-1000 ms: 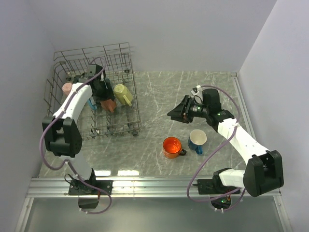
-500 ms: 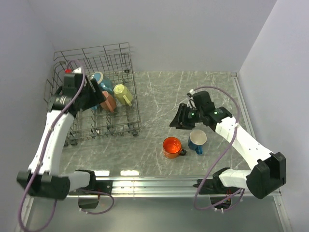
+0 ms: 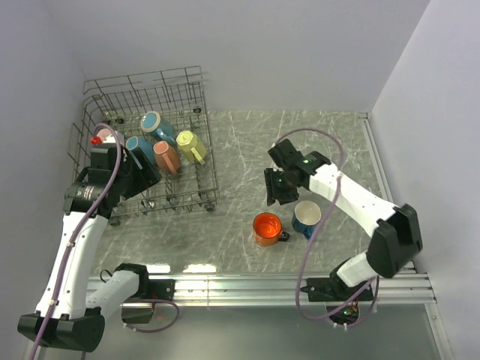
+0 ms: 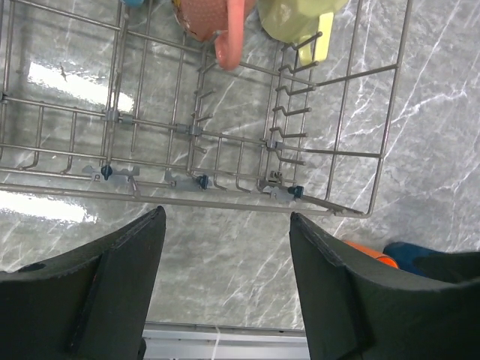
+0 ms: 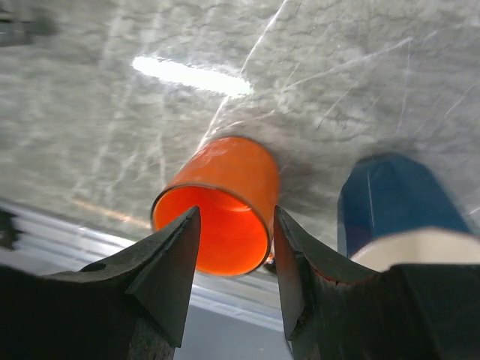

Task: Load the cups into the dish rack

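Note:
The grey wire dish rack (image 3: 206, 161) stands at the far left. It holds a teal cup (image 3: 154, 123), a light blue cup (image 3: 139, 145), a salmon cup (image 3: 166, 156) and a pale yellow cup (image 3: 190, 145). The orange cup (image 3: 267, 227) and the dark blue cup (image 3: 307, 217) stand on the table. My right gripper (image 3: 277, 191) is open just behind the orange cup (image 5: 225, 202), which shows between its fingers (image 5: 236, 214); the dark blue cup (image 5: 394, 202) is to its right. My left gripper (image 3: 144, 174) is open and empty over the rack's near edge (image 4: 226, 214).
The grey marble table (image 3: 247, 150) is walled at the back and on both sides. A metal rail (image 3: 247, 285) runs along the near edge. The rack's front wire side (image 4: 187, 191) crosses the left wrist view, with the salmon cup (image 4: 210, 19) and the yellow cup (image 4: 292, 19) at the top.
My left arm has pulled back out of the rack toward the near left, empty. My right gripper has swung in and down toward the orange cup.

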Controlling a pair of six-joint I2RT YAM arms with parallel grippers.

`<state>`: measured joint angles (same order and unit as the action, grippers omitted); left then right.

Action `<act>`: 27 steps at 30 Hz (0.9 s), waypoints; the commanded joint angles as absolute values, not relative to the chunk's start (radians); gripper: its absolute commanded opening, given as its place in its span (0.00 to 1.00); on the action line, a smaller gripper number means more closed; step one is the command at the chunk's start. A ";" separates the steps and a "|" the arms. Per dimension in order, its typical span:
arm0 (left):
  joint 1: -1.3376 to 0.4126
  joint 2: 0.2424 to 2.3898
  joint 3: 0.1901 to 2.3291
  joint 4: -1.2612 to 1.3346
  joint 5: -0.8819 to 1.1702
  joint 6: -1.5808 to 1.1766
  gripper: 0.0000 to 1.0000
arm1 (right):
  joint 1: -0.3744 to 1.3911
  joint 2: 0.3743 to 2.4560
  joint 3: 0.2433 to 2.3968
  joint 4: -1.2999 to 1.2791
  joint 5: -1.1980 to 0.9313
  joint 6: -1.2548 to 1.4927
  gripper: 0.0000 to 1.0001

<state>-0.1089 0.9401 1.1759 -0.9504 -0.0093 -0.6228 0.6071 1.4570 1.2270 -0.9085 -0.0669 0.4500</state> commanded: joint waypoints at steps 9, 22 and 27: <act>-0.152 0.908 1.131 -0.908 0.048 -0.649 0.71 | 0.704 1.631 1.457 -1.094 0.020 0.344 0.51; -0.324 0.954 1.207 -0.925 -0.025 -0.635 0.76 | 0.778 1.641 1.350 -1.092 0.063 0.365 0.52; -0.324 0.976 1.203 -0.919 -0.018 -0.647 0.75 | 0.784 1.713 1.403 -1.111 0.159 0.331 0.52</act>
<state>-0.3206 0.9634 1.1790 -0.9470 -0.0086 -0.6407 0.7769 1.6726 1.3548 -1.0958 0.0669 0.3534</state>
